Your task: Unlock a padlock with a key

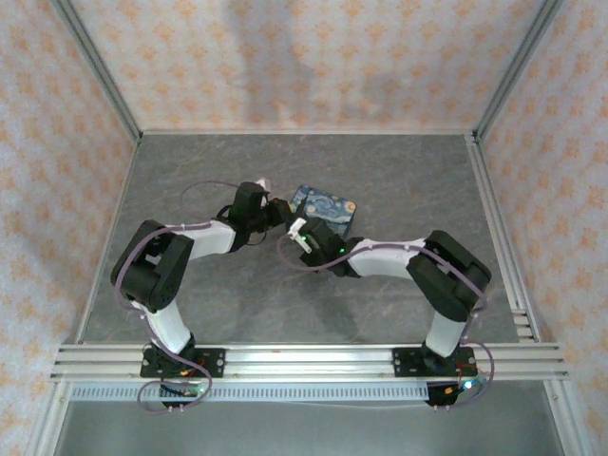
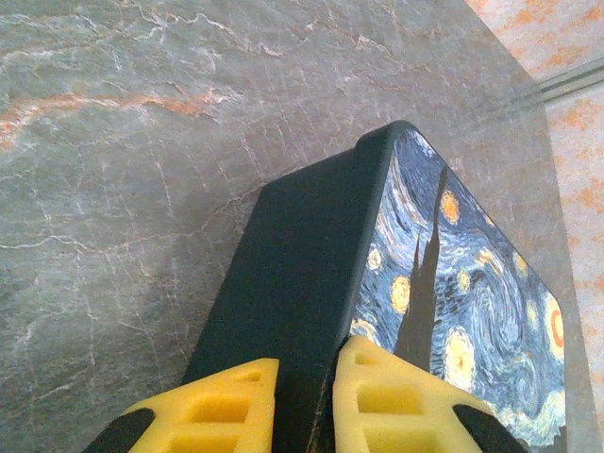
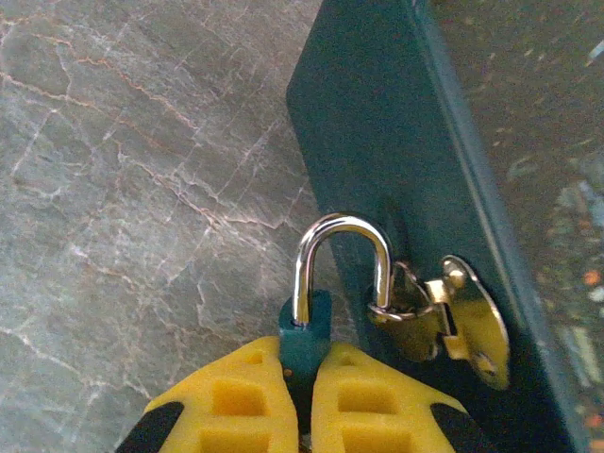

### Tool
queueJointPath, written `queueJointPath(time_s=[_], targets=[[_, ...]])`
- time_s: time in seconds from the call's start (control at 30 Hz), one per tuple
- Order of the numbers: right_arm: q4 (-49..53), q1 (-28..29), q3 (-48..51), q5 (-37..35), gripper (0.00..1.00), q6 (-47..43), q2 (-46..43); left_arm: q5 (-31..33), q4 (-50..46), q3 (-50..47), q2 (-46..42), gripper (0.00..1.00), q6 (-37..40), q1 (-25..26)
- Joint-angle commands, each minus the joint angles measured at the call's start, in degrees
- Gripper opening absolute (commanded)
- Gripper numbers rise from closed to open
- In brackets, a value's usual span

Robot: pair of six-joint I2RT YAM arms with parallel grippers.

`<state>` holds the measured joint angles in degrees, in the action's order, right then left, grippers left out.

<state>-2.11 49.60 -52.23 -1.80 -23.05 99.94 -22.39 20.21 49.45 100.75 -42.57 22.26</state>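
Observation:
The padlock has a small teal body and a silver shackle. My right gripper is shut on the body. One leg of the shackle sits in the body. The other leg stands clear of it and passes through the ring of the brass hasp on the dark wall of the starry-night tin. My left gripper is shut on the tin at its near corner, one yellow finger on the painted lid and one on the dark side. The key is out of view.
The tin lies on the grey marbled table near its middle, with both arms meeting at it. Aluminium rails run along the right and front edges. Patterned walls close in the back and sides.

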Motion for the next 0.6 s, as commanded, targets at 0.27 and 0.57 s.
queueJointPath(time_s=[0.27,0.57], targets=[[5.16,1.55,-12.36,5.67,0.0,-6.96,4.91,-0.66,-9.21,-2.69,4.36,0.0,-2.43,2.15],[1.37,1.99,-8.44,5.67,0.0,-9.83,2.53,-0.11,-10.38,-2.05,3.93,0.0,-1.67,1.98]])
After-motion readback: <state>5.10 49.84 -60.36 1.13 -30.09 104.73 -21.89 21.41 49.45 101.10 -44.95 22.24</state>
